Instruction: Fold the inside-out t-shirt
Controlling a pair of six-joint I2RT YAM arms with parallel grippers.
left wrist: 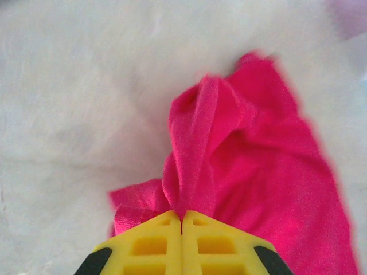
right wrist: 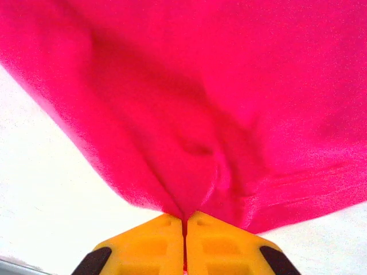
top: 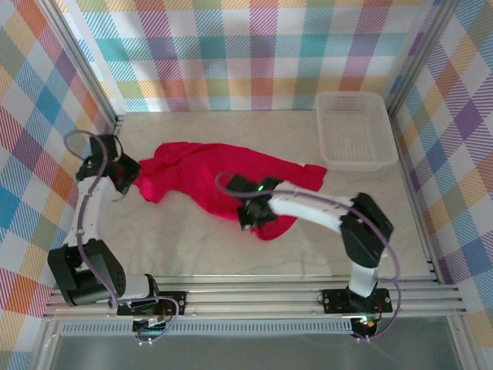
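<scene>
Your left hand (left wrist: 182,215) is clamped on the t-shirt (top: 204,173) at its nine-o'clock end. Your right hand (right wrist: 184,217) pinches its five-o'clock edge above the tabletop (top: 192,250).

Shirt (top: 208,173) is soft matt cloth. Fingers (left wrist: 149,246) look like smooth yellow plastic, basket's (top: 356,163) white plastic mesh, desk's (top: 192,247) matt.
</scene>
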